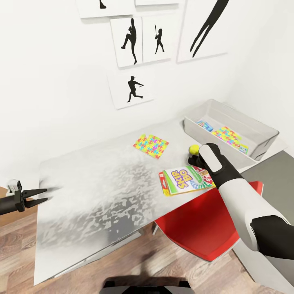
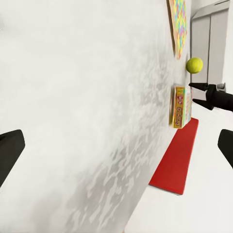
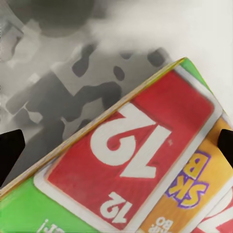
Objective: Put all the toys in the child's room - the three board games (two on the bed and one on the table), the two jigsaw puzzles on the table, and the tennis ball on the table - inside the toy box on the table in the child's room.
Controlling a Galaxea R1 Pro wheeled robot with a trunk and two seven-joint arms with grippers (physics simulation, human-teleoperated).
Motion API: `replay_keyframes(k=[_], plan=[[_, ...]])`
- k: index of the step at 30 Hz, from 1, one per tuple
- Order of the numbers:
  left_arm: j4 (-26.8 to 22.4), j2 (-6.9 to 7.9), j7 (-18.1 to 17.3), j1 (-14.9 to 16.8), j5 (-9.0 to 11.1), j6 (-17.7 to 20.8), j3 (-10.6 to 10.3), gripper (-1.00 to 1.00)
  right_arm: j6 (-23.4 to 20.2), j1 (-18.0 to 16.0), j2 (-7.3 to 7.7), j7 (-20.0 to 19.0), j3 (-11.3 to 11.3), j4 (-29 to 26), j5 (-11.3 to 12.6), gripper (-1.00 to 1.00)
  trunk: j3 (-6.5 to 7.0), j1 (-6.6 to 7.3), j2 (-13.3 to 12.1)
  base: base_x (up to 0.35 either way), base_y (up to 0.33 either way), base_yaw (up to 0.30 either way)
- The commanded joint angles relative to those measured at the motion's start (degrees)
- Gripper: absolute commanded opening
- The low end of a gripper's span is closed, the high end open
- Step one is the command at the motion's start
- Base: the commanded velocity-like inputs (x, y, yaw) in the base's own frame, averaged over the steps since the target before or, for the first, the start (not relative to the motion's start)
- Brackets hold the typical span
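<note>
The right gripper (image 2: 200, 93) hovers with fingers spread just above the Skip-Bo box (image 1: 185, 180), holding nothing. The tennis ball (image 1: 194, 149) lies just beyond it. A jigsaw puzzle (image 1: 150, 145) lies further left on the table (image 1: 94, 192). At the far right, the toy box (image 1: 255, 136) holds another puzzle (image 1: 229, 137). The left gripper (image 1: 37, 196), open and empty, hangs at the table's left edge.

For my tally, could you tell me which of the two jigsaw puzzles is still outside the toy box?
The jigsaw puzzle lying flat on the table; the other puzzle already lies inside the toy box.
</note>
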State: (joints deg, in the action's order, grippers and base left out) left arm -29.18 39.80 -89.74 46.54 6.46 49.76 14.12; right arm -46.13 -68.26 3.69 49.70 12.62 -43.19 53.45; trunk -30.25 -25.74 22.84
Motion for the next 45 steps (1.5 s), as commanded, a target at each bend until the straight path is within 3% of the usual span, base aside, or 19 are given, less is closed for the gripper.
replay_keyframes(k=[1,45], plan=[[0.0,-0.02,-0.3,0.0,-0.1,0.6,0.0,1.00,0.0,0.0,0.09,0.5,0.3,0.3,0.9,1.00,-0.09,-0.04,0.1,0.000,0.000,0.000],[0.0,-0.16,-0.3,0.0,-0.1,0.6,0.0,1.00,-0.1,-0.1,0.08,0.6,0.3,2.8,0.3,1.00,-0.09,-0.04,0.1,-0.017,-0.026,0.000]])
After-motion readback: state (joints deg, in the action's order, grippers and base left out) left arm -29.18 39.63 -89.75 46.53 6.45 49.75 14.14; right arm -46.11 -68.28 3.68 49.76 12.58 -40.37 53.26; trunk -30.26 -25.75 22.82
